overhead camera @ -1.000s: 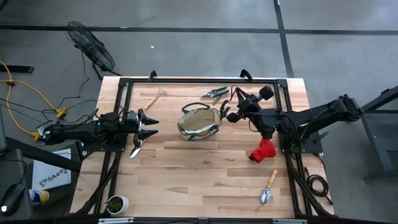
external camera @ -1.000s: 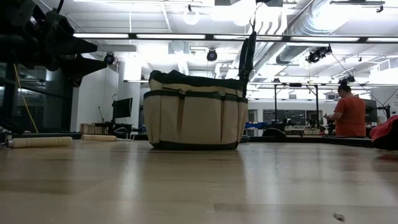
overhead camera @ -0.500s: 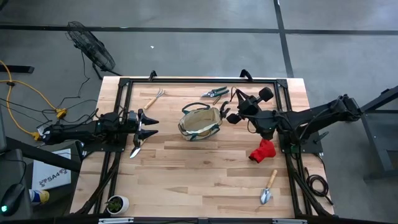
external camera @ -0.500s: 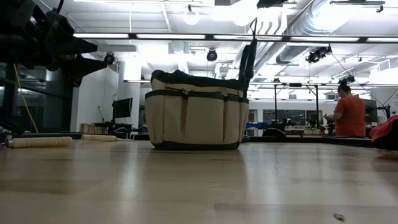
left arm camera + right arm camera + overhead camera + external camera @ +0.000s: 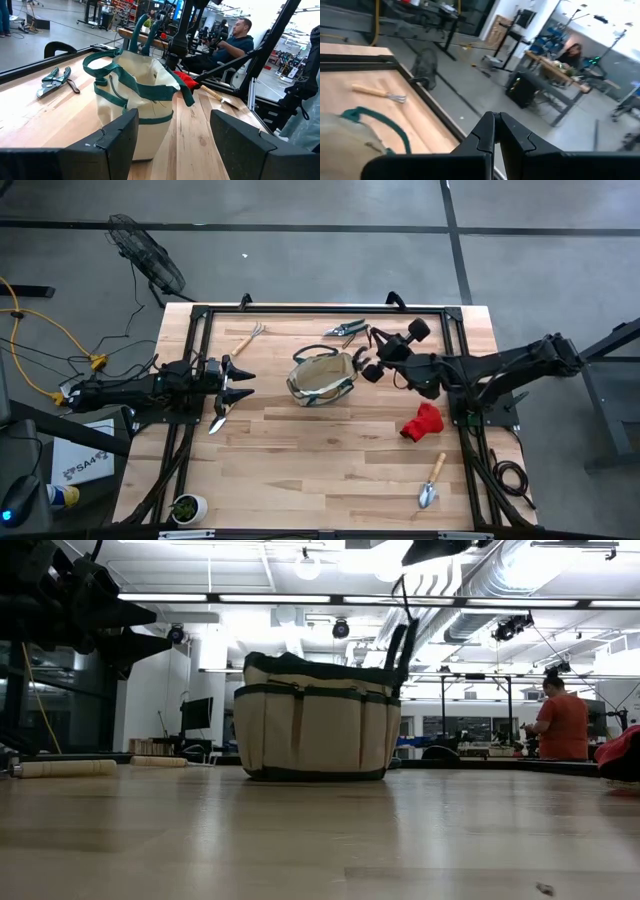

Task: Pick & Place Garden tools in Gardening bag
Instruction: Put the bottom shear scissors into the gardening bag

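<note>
Canvas bag [image 5: 321, 378], beige with dark green trim, is seen upright near the middle of the wooden surface [image 5: 330, 450], somewhat toward its far edge. The right gripper [image 5: 368, 361] is held just beside the bag's right side, its jaws pressed together; whether a green loop handle [image 5: 400, 640] is caught between them cannot be told, though in the low view that handle is lifted above the bag's rim. The left gripper [image 5: 240, 383] is stationed near the left edge of the surface, well apart from the bag, with its jaws spread wide and nothing between them.

1 trowel [image 5: 217, 420] is found lying just below the left gripper, and 1 hand rake [image 5: 247, 338] with a wooden handle is placed toward the far left corner. 1 pair of pruning shears [image 5: 345, 329] is laid near the far edge, behind the bag. A red glove [image 5: 422, 423] is set toward the right edge, and a 2nd trowel [image 5: 431, 481] is placed near the front right corner. A person in a red top [image 5: 563, 723] is seen in the room beyond the surface.
</note>
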Controlling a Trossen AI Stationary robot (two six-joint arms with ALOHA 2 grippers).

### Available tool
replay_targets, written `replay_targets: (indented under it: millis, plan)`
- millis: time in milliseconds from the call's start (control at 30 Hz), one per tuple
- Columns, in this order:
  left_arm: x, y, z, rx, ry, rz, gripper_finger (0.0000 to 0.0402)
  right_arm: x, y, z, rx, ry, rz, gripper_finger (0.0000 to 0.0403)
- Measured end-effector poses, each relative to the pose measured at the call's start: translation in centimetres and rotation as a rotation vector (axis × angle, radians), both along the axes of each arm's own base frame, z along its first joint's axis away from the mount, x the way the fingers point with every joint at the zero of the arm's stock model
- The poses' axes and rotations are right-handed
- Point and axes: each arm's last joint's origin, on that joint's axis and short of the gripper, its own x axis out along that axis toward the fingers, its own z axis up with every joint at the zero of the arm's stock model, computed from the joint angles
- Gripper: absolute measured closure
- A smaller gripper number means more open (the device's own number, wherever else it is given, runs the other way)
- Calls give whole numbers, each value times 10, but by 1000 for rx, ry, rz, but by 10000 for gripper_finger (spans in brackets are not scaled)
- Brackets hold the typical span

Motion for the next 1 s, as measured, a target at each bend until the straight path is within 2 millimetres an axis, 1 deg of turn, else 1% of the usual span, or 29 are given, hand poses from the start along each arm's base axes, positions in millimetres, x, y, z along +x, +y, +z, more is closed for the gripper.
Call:
replay_targets:
  millis: [133,300,600,733,1000]
  plan:
    - [0,0,0,0,0,0,158,2,-5,-2,35,2,48,398]
    - [0,0,0,0,0,0,158,4,-9,-3,78,3,149,398]
    - [0,0,0,0,0,0,158,6,-7,-5,129,2,255,398]
    - [0,0,0,0,0,0,158,5,-7,-7,148,11,241,398]
    - [0,0,0,0,0,0,158,5,-10,-10,140,-12,108,398]
